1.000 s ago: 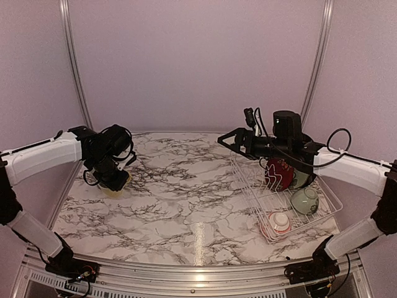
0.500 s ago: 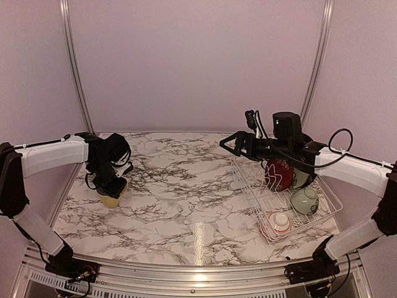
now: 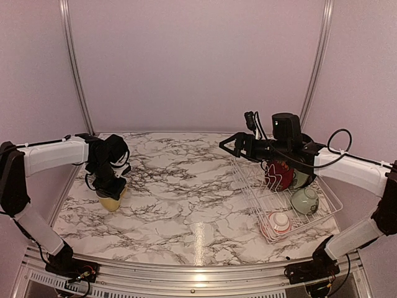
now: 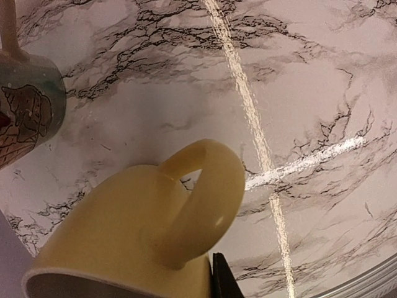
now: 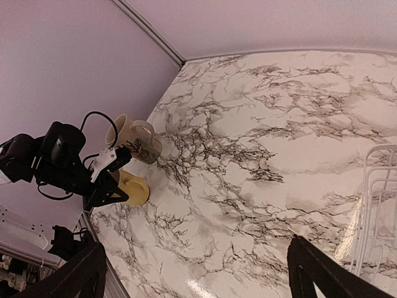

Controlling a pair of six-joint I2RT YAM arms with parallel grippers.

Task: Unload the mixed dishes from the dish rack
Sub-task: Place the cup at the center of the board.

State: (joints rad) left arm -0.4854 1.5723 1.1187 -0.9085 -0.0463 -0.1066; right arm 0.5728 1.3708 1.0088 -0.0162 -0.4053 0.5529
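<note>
Left pincer (image 3: 111, 193) has moved the yellow mug (image 3: 110, 202) lower, leftward.

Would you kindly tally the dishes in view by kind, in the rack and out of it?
Mugs: 2 (yellow mug, printed mug)
Bowls: 2 (green bowl, red-rimmed bowl, in the rack)
Plates: 2 (red plate, green plate partly hidden behind it)
Total: 6

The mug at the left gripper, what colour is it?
The plain ceramic mug is pale yellow, clearest in the left wrist view.
</note>
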